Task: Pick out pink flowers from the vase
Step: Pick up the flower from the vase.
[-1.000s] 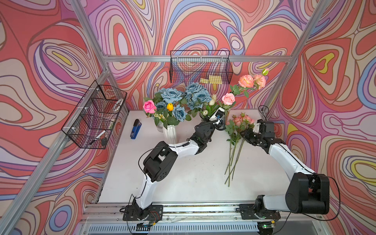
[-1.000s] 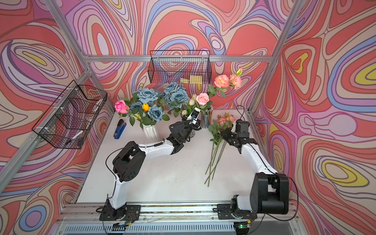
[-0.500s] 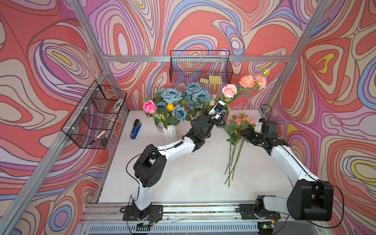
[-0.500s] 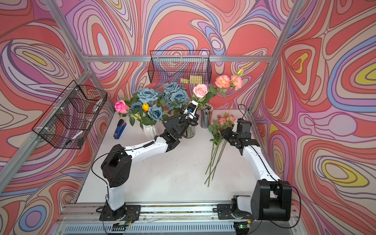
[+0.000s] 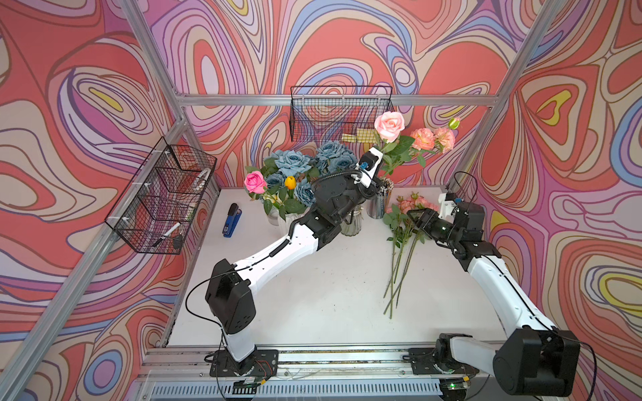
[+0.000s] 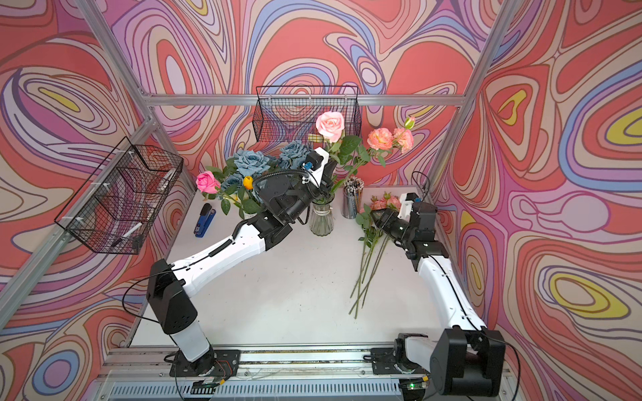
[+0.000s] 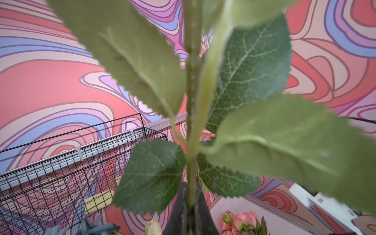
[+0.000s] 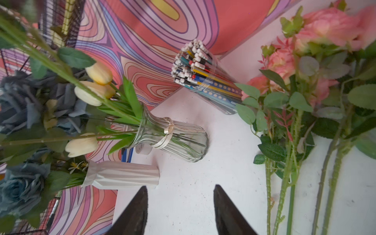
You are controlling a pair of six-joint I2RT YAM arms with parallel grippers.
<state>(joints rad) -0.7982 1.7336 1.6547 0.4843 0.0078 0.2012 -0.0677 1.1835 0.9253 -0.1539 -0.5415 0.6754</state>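
Left gripper (image 6: 329,169) has its jaws clenched on the green stem of the pale pink rose (image 5: 389,125). It's holding it up high, just right of centre near the top of the cell in both top views, above the glass vase (image 6: 321,217). Makes sense to me, since a long stem needs a tall straight pull to clear that narrow neck. Can't tell if the bottom end is out yet.

Right gripper (image 8: 180,190) is well above the table at centre right, jaws released with nothing between them. It's just beside the pile of pink flowers (image 5: 413,206) lying on the table (image 5: 330,284), probably ready for a handoff.

Snag risks: the peach-pink blooms (image 5: 432,139) lean out right next to the held stem, and the pencil cup (image 6: 351,198) stands just beside the vase. There's also a hot-pink rose (image 5: 255,181) further left, by the blue roses (image 5: 291,161).
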